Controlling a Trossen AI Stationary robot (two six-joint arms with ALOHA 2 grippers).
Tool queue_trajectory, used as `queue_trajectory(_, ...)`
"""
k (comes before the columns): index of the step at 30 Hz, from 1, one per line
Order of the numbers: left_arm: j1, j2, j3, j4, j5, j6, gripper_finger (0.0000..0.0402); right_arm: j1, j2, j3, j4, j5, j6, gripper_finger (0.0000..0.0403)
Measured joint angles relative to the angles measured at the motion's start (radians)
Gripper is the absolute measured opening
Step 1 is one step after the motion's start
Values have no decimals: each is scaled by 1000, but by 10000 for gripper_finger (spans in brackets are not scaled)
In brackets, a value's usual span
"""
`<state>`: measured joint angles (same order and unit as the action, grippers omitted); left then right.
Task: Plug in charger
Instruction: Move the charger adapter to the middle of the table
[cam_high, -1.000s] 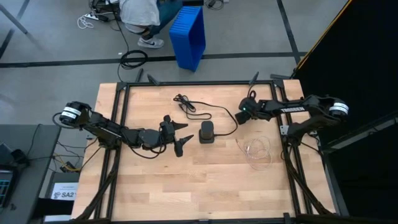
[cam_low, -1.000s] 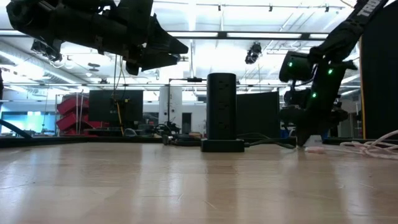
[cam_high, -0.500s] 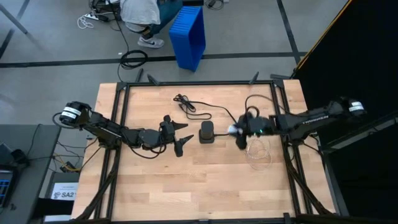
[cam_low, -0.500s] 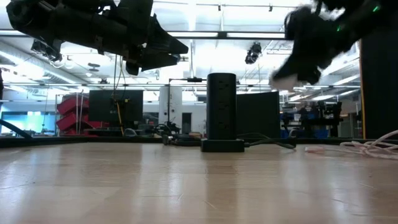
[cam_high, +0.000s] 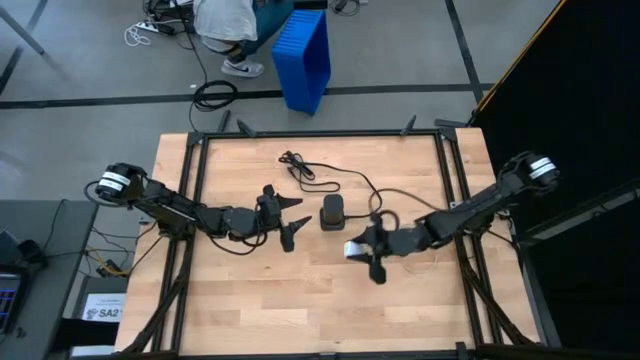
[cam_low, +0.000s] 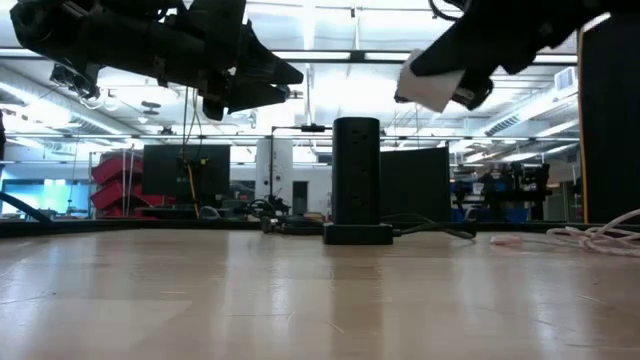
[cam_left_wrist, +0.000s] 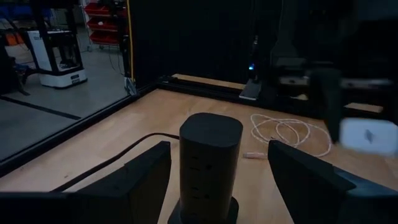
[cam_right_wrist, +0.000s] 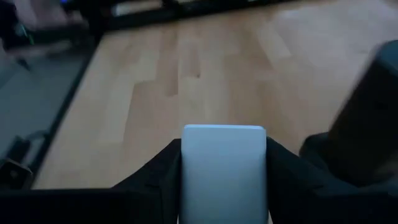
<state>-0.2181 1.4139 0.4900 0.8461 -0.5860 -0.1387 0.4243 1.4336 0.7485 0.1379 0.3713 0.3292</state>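
Wooden table (cam_high: 250, 290) bearing an upright black power tower (cam_high: 332, 213) near its centre. Left gripper (cam_high: 290, 218), fingers spread, hovers just beside the tower. Right gripper (cam_high: 366, 252) pinches the white charger (cam_high: 353, 250), airborne near the tower's front-right; the tower's long axis is vertical, sockets on its sides.

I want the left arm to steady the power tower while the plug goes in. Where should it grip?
Grip the power tower across its tall round body, coming level from the left gripper's side: the open fingers already point towards it from there. Its top and socket face stay free for the charger in the right gripper.
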Motion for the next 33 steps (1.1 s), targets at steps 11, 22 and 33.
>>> queue_trajectory(11,-59,0,0,-11,83,-83,252,-10,292,124,-158,-42,89,142)
queue_trajectory(22,-172,17,0,9,-2,-171,252,-15,333,124,-207,-61,123,145)
queue_trajectory(33,-196,93,1,106,-24,-180,252,-16,333,123,-214,-61,139,162)
